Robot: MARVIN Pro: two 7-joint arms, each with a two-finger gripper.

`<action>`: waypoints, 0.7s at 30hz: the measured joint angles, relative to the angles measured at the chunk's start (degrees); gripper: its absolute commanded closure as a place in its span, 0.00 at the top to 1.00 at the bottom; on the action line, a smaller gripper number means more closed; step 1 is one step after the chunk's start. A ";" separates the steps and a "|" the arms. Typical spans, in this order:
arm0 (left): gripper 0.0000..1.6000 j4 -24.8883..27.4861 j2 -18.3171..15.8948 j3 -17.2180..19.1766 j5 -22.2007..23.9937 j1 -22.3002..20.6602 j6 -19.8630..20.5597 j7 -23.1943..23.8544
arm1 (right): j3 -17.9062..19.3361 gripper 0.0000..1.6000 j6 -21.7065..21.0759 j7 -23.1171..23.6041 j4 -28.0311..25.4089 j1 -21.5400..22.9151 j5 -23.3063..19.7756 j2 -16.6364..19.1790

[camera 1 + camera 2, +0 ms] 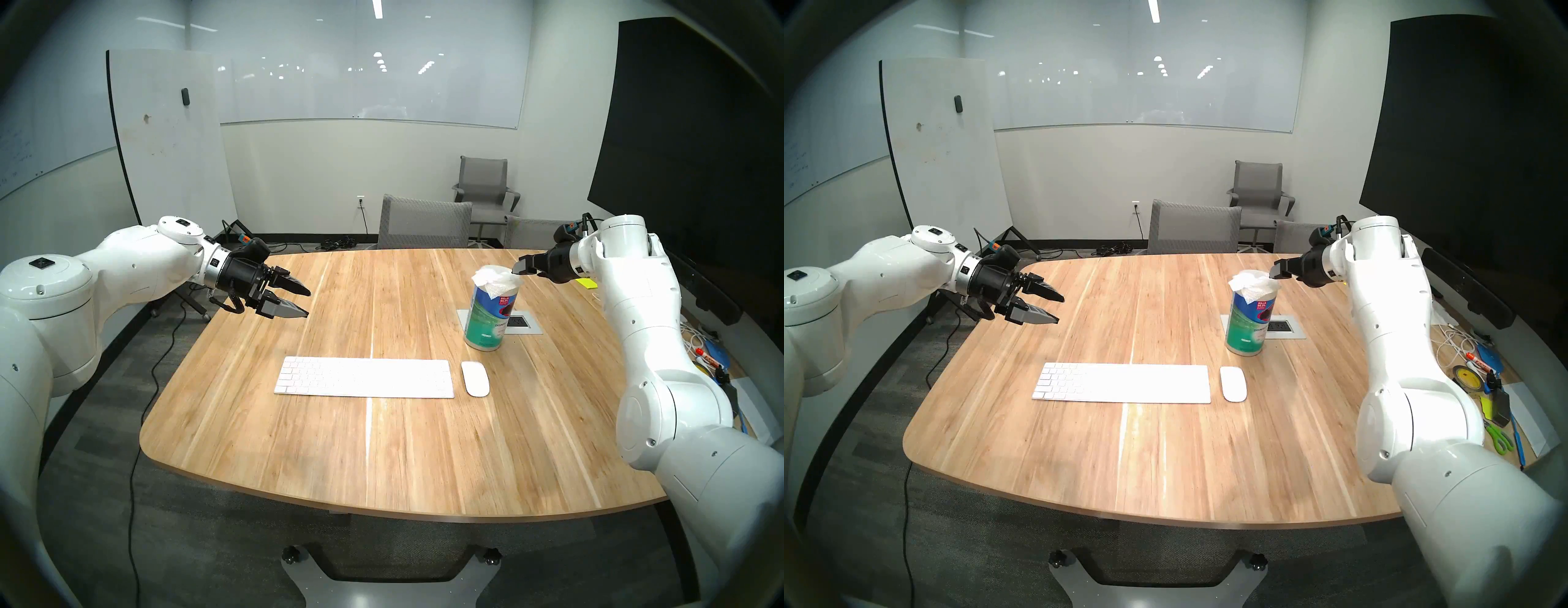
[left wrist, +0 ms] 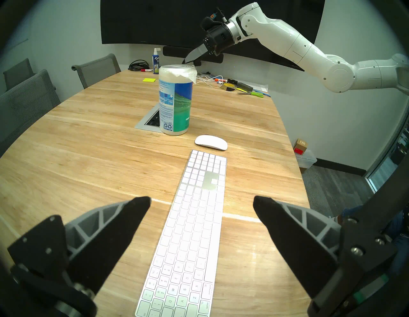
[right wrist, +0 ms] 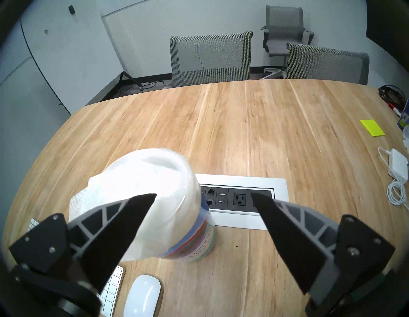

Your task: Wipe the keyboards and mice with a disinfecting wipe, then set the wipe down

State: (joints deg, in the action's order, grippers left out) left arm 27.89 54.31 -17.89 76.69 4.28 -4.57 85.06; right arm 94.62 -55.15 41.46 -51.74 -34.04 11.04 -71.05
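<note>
Disinfecting wipe bunched over the top of the canister, draped down one side, right of the bench's middle toward the far edge. White keyboard flat nearer the front edge, white mouse just beside its right end. Right gripper just off the canister top, jaws wide, empty; left gripper over the left edge, likewise wide and empty. Likely risks: tipping the tall canister when pulling, or pinching only a corner and tearing.

keyboard: white, flat, near bench's front edge | mouse: white, just right | wipe: rumpled, draped atop canister
</note>
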 measured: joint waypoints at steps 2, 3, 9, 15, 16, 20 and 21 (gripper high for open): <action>1.00 0.00 0.00 0.00 0.00 0.00 0.00 0.00 | 0.00 1.00 0.00 0.06 0.09 0.02 0.08 0.00; 1.00 0.00 0.00 0.00 0.00 0.00 0.00 0.00 | 0.00 1.00 0.00 0.15 0.26 0.06 0.21 0.00; 1.00 0.00 0.00 0.00 0.00 0.00 0.00 0.00 | 0.00 1.00 0.00 0.54 0.82 0.14 0.74 0.00; 1.00 0.00 0.00 0.00 0.00 0.00 0.00 0.00 | 0.14 1.00 0.00 0.90 1.03 0.11 1.22 -0.01; 1.00 0.00 0.00 0.00 0.00 0.00 0.00 0.00 | 0.24 1.00 0.00 1.04 1.03 0.09 1.31 -0.02; 1.00 0.00 0.00 0.00 0.00 0.00 0.00 0.00 | 0.51 1.00 0.00 1.34 0.93 0.03 1.59 -0.03; 1.00 0.00 0.00 0.00 0.00 0.00 0.00 0.00 | 0.56 1.00 0.00 1.39 0.92 0.02 1.62 -0.04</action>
State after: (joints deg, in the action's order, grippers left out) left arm 27.90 54.31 -17.89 76.69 4.28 -4.57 85.06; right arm 95.18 -55.15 42.85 -50.82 -34.02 12.66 -71.09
